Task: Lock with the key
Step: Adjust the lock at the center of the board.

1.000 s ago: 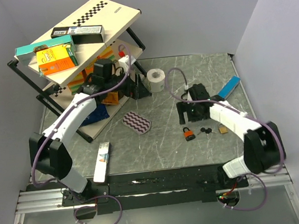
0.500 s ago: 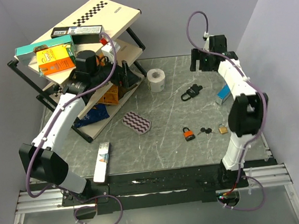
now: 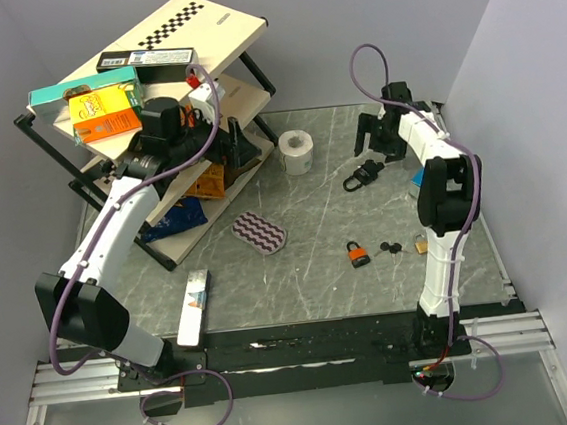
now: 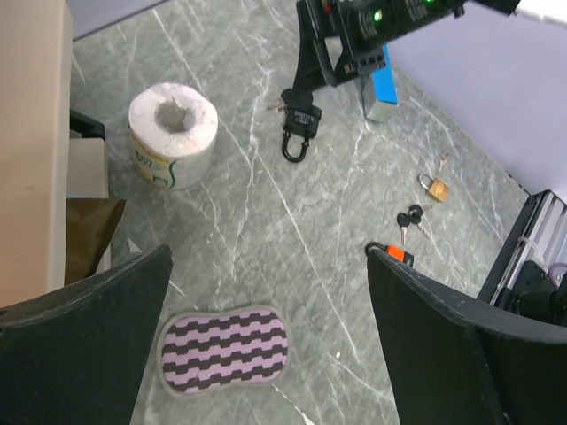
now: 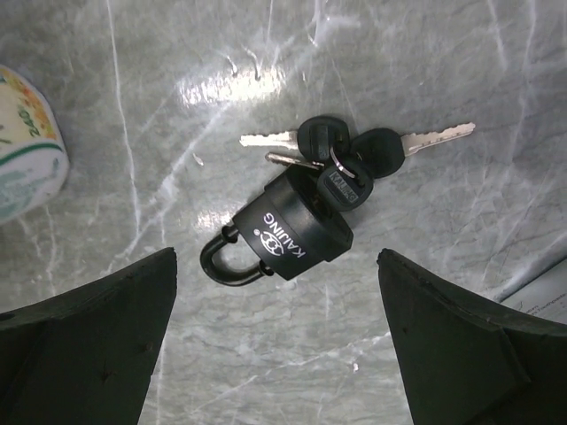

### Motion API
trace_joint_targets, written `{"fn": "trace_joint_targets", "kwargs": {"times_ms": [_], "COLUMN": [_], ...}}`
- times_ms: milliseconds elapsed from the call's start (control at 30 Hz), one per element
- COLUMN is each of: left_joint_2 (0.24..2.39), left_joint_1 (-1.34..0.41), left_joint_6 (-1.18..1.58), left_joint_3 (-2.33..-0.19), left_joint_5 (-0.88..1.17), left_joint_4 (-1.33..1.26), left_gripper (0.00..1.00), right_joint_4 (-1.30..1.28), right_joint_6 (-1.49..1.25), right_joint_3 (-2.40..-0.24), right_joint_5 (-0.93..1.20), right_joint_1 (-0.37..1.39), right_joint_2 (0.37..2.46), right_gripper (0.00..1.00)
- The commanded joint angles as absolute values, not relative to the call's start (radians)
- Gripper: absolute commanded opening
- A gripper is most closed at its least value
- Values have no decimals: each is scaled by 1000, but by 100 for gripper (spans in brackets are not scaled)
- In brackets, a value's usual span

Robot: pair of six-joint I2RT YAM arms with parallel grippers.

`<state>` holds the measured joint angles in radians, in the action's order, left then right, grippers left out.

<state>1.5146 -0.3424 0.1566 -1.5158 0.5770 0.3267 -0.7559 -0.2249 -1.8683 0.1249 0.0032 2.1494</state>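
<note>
So the right gripper (image 5: 279,345) is hanging right over the black padlock with the white lettering (image 5: 283,235), jaws spread wide and gripping nothing. From its wrist camera the lock is sitting between the two fingers, lying flat on the grey marble-look table (image 3: 309,270), toward the far right side. A bunch of black-headed keys on a ring (image 5: 345,150) is lying against the end of the lock body opposite the shackle. I can't tell if one of them is actually in the keyhole.

The left gripper (image 4: 266,345) is sitting up by the black-framed shelf rack with beige boards (image 3: 186,31), fingers also wide apart and holding nothing. Its camera is looking down at a white toilet paper roll (image 4: 173,133) and a purple-and-black zigzag striped pad (image 4: 224,348).

Closer to the arm bases, an orange padlock (image 3: 358,255), a loose pair of small black keys (image 3: 392,249) and a little brass padlock (image 4: 434,187) are lying in a row, well apart from the black one. A blue box (image 4: 381,88) is lying near the right gripper
</note>
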Motion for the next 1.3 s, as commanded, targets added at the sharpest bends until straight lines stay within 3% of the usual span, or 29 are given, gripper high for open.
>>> {"fn": "trace_joint_targets", "kwargs": {"times_ms": [0,433,700,900,1267], "left_joint_2": [1468,1450,1447,1451,1456], "left_joint_1": [-341,-339,-334,-322,-318], "left_joint_6": [120,89,81,98,103], "left_joint_3": [-1523,-1509,-1494,-1486,-1479], "left_joint_5": [571,529,525,535,546], "left_joint_4": [380,393,394,387,388], "left_gripper": [96,96,96,96,96], "right_joint_4": [-761,-729,-703,-764,-796], "right_joint_6": [-281,-295,-288,-331,-367], "right_joint_3": [-1939,-1956,-1853,-1826,-1569], "right_joint_5": [86,44,92,169,382], "right_joint_1": [5,21,46,54,89], "right_joint_2": [2190,2266,2224,2192,2034], "right_gripper": [100,97,94,93,91]}}
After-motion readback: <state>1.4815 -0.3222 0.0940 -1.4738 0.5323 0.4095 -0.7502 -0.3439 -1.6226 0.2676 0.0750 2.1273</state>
